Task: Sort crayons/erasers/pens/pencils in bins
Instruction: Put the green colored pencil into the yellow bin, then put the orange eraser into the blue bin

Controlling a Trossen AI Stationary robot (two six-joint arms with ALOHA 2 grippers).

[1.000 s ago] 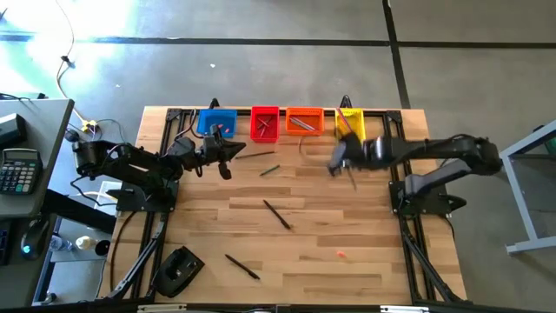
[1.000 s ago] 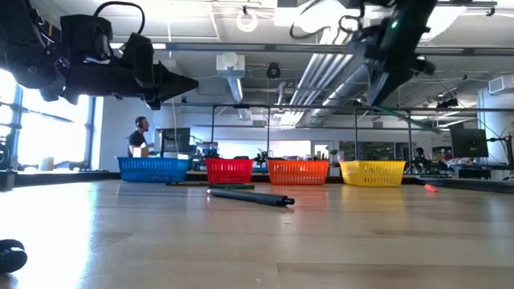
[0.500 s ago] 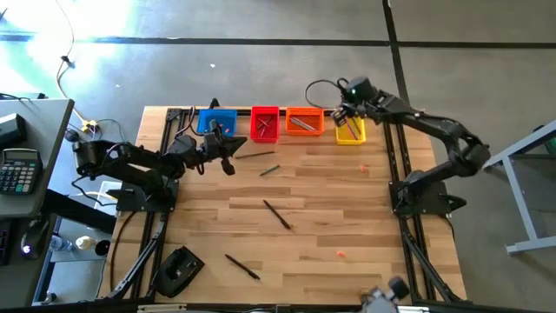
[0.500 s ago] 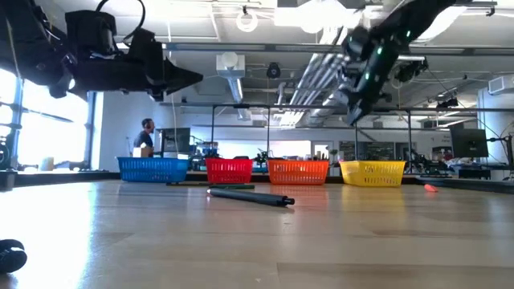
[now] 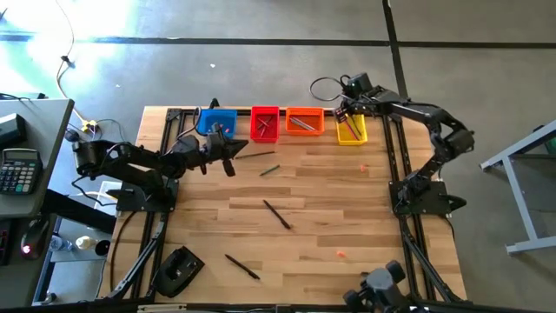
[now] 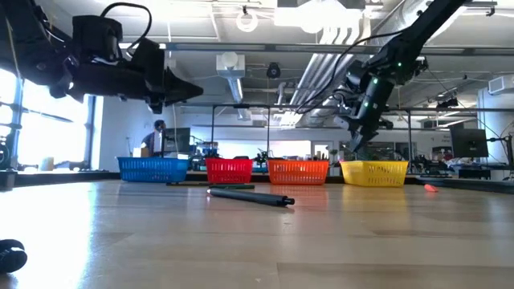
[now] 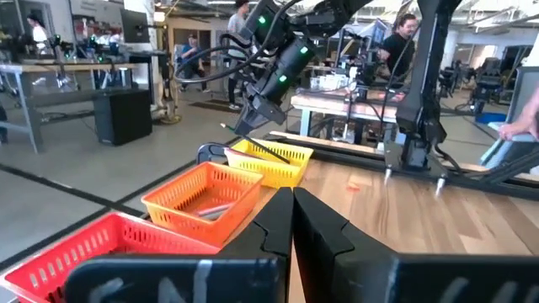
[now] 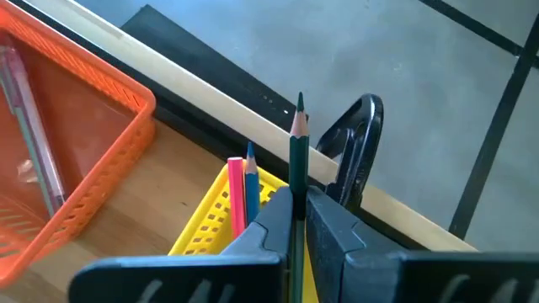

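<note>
Four bins (image 5: 301, 121) already hold some pieces; my right gripper (image 8: 296, 220), above the yellow bin (image 5: 350, 131), pinches a green pencil (image 8: 297, 160). Left gripper (image 5: 228, 154) clenched empty. Several sticks and erasers (image 5: 340, 255) remain

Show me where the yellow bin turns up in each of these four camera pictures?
High view: the yellow bin is last on the right in the row at the table's far edge, under the right gripper.
Low view: rightmost bin.
Left wrist view: it sits beyond the orange bin.
Right wrist view: only its rim shows, behind the held green pencil.
Shared landmark: the orange bin next to it.
</note>
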